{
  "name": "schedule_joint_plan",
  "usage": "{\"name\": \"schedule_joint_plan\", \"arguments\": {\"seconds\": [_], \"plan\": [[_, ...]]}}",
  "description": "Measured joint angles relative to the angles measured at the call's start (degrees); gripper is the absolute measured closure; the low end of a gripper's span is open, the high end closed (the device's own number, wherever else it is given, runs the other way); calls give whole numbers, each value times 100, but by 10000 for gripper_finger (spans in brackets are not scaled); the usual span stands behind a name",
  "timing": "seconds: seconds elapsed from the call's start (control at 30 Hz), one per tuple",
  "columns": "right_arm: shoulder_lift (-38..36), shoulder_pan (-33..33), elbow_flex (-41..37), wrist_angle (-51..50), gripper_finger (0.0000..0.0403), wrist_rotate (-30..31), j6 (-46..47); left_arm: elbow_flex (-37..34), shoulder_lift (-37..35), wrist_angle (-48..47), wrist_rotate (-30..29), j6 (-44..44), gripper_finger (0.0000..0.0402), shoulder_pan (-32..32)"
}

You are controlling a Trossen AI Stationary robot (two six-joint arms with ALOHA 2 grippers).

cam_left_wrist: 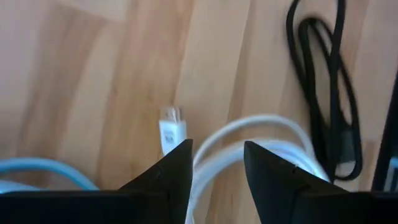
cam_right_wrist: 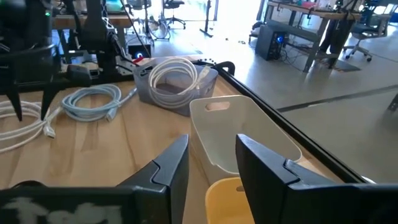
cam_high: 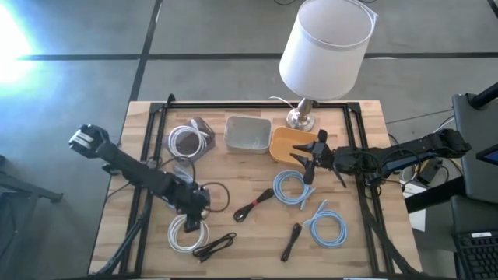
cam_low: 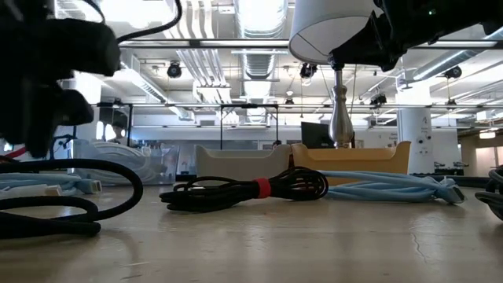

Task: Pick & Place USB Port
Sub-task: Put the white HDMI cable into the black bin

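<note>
A coiled white USB cable (cam_high: 187, 233) lies flat on the table near its near-left corner. In the left wrist view its plug (cam_left_wrist: 171, 127) rests on the wood. My left gripper (cam_high: 192, 204) is low over this coil and open, and its fingers stand on either side of the white strands (cam_left_wrist: 219, 149). My right gripper (cam_high: 311, 161) hovers open at the near edge of the yellow bin (cam_high: 288, 142) and holds nothing. The right wrist view looks past its fingers (cam_right_wrist: 211, 165) at the yellow bin (cam_right_wrist: 230, 199) and the grey bin (cam_right_wrist: 242, 130).
At the far side stand a clear bin with a white cable (cam_high: 191, 140), the grey bin (cam_high: 247, 134) and a lamp (cam_high: 323, 47). Three light blue cables (cam_high: 292, 189) (cam_high: 327, 227) and several black cables (cam_high: 253, 208) (cam_high: 292, 241) (cam_high: 214, 247) lie on the near half. A black frame edges the table.
</note>
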Motion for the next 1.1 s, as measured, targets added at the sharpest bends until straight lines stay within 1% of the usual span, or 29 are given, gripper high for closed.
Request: {"name": "schedule_joint_plan", "arguments": {"seconds": [0.13, 0.3, 0.53, 0.73, 0.93, 1.1], "plan": [[0, 0, 0, 0, 283, 0, 0, 0, 224, -50, -49, -23, 266, -191], [0, 0, 0, 0, 284, -2, 1, 0, 367, -396, -101, -32, 275, -224], [0, 0, 0, 0, 278, -4, 1, 2, 506, -509, -74, -14, 274, -235], [0, 0, 0, 0, 283, -4, 1, 38, 579, -521, 30, 54, 275, -235], [0, 0, 0, 1, 291, -4, -3, 208, 505, -618, 149, 131, 257, -235], [0, 0, 0, 2, 296, -5, -16, 350, 500, -1089, 388, 429, 230, -238]]}}
